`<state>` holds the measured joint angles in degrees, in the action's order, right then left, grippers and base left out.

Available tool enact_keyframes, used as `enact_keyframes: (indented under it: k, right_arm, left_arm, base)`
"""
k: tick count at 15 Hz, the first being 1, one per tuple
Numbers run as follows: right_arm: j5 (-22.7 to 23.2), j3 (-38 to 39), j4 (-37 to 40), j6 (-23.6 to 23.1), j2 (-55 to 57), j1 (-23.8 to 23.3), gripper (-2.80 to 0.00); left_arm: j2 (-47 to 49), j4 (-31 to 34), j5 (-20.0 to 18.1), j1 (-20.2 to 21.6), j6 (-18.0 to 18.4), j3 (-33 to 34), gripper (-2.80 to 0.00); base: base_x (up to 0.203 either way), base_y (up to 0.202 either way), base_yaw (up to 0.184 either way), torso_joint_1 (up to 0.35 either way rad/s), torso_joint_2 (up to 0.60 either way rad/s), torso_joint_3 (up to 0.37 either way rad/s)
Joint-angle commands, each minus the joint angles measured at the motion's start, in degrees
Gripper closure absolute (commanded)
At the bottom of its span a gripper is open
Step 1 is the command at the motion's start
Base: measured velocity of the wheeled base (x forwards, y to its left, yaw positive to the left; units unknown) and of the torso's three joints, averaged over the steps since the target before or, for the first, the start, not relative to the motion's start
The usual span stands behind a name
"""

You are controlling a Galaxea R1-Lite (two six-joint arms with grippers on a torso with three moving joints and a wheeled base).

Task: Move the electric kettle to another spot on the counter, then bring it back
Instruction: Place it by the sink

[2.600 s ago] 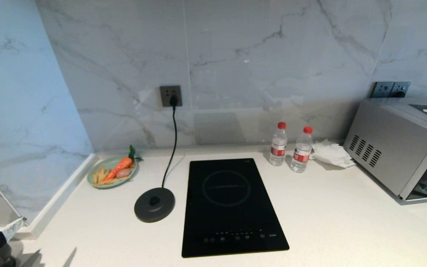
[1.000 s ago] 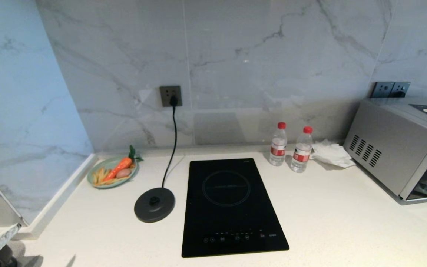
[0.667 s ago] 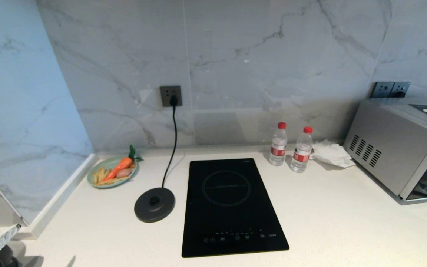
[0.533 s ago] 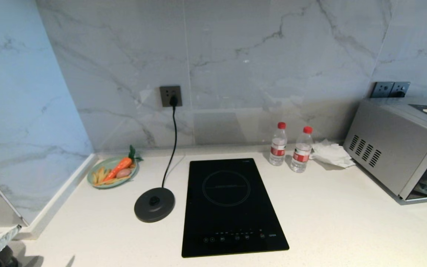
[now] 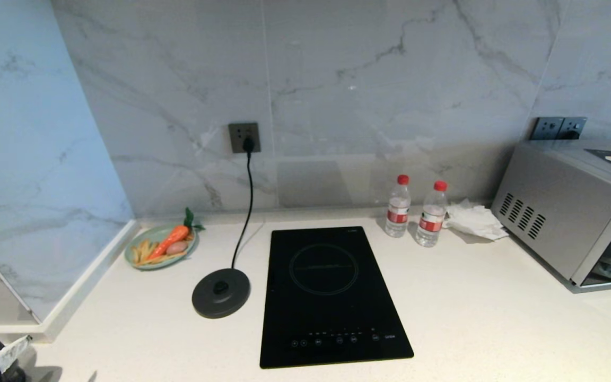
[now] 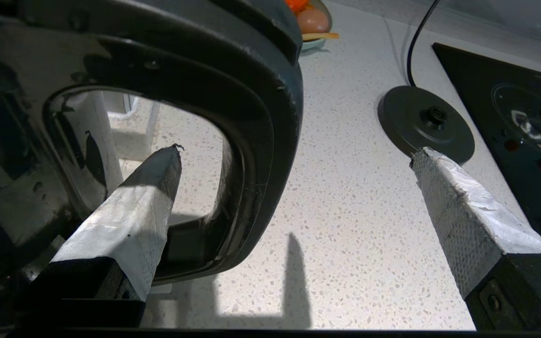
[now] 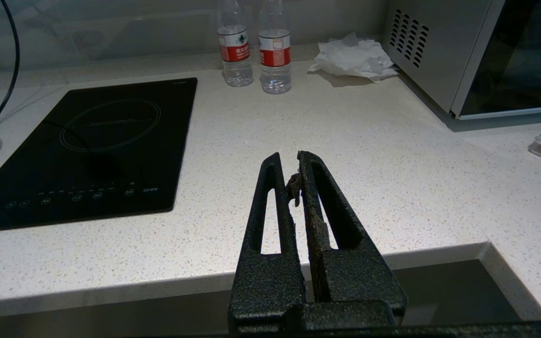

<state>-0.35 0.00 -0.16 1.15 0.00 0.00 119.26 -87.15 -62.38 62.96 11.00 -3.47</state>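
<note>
A: On the counter (image 5: 470, 297), seen from the head, what stands where?

B: Left of the black hob (image 5: 326, 294) sits the round kettle base (image 5: 221, 292), bare, its cord running up to the wall socket (image 5: 244, 137). A plate of vegetables (image 5: 161, 245) lies in the left corner; two water bottles (image 5: 416, 212) stand by the microwave (image 5: 570, 207). Only part of the kettle shows in this view, at the lower left edge.

A: And from the left wrist?

B: The left gripper (image 6: 294, 159) has its taped fingers (image 6: 458, 206) spread wide, one finger through the loop handle of the electric kettle (image 6: 204, 70), the handle between the two and not squeezed. The kettle stands on the counter well apart from its base.

A: The right wrist?

B: The right gripper (image 7: 297, 171) hangs at the counter's front edge, fingers pressed together, holding nothing.
</note>
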Motion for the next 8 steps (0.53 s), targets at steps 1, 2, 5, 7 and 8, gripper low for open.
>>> enact_keyframes:
  k: [1,2,5,7,8]
  right_arm:
    - [0.0,0.0,-0.02,0.0,0.0,0.0,0.0]
    - [0.0,0.0,-0.02,0.0,0.0,0.0,0.0]
    - [0.0,0.0,-0.02,0.0,0.0,0.0,0.0]
    - [0.0,0.0,-0.02,0.0,0.0,0.0,0.0]
    - [0.0,0.0,-0.02,0.0,0.0,0.0,0.0]
  left_arm:
    - [0.19,-0.51,-0.37,0.82,0.08,0.08,-2.8]
    - [-0.18,-0.51,-0.33,0.94,0.01,-0.04,-2.8]
    - [-2.72,-0.51,0.06,1.02,-0.17,0.38,-2.8]
    - [-2.25,-0.51,-0.05,1.11,0.07,-0.57,-2.8]
    - [-2.19,-0.51,-0.11,1.11,0.33,-0.58,-2.8]
  base:
    - [0.0,0.0,0.0,0.0,0.0,0.0]
    - [0.0,0.0,0.0,0.0,0.0,0.0]
    - [0.0,0.0,0.0,0.0,0.0,0.0]
    - [0.0,0.0,0.0,0.0,0.0,0.0]
    - [0.0,0.0,0.0,0.0,0.0,0.0]
